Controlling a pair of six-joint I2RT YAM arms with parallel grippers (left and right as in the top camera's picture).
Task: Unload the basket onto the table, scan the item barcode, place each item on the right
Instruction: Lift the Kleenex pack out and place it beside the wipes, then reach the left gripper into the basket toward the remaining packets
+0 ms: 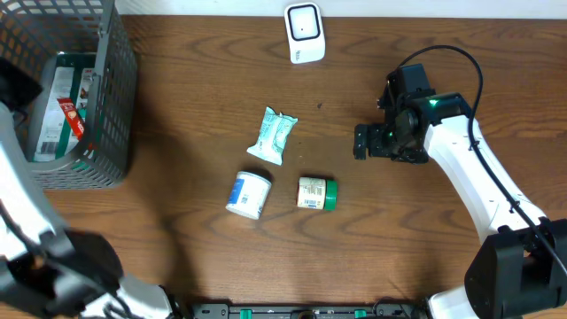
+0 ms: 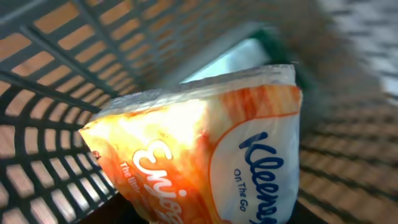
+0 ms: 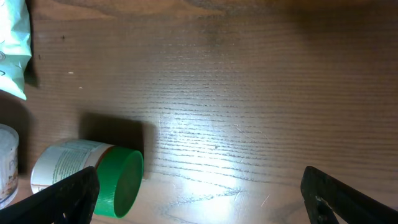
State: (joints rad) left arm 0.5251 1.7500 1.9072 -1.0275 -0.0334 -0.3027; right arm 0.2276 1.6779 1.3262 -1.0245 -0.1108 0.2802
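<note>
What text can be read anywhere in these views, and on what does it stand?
"Kleen", cut off at the frame edge: orange tissue pack.
"On The Go": same pack, under the brand.
"Enjo", cut off: same pack.
Labels on the white jar, green-lidded bottle and pale green packet: too small to read.

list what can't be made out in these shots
Left gripper's hold: left wrist view, the Kleenex pack fills the lower middle, only bits of the fingers show.
Barcodes: overhead, too small on the green-lidded bottle and white jar.
White jar: right wrist view, cut off by the left edge.
Basket contents: overhead, partly behind its mesh wall.
</note>
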